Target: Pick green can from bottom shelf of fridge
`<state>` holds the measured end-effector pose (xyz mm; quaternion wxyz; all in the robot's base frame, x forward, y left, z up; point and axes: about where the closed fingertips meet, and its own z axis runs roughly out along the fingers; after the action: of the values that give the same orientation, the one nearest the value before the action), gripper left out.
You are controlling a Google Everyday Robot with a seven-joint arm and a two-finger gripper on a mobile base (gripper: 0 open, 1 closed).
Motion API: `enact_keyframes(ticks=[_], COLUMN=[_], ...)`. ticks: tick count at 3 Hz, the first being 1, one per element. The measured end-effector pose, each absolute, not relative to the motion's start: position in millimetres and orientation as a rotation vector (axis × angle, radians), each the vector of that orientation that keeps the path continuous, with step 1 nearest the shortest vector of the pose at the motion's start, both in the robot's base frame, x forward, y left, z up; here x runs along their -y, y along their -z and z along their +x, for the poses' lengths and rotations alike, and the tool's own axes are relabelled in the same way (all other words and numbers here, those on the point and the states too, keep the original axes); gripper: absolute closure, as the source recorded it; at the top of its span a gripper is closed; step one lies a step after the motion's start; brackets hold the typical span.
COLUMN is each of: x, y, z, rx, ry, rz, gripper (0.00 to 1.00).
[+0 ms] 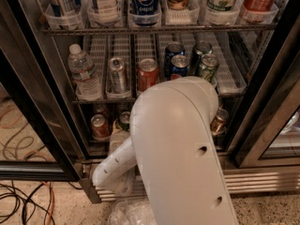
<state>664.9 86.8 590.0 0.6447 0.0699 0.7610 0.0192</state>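
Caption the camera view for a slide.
Robot arm reaches into the fridge, its gripper at the bottom shelf by the green can.

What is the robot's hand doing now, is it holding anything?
Gripper: down at the bottom shelf, just below the green can. It is closed; whether it is holding anything cannot be told, because the white arm mostly hides it.
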Motion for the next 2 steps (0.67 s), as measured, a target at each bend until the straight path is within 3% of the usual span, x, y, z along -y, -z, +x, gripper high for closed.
enact_keyframes(ticks=[2], x=[-83.9], y=[-604.0], z=[655.5], rx=[-1.751], ry=[-0.181], rz=[0.116], gripper=[1.00])
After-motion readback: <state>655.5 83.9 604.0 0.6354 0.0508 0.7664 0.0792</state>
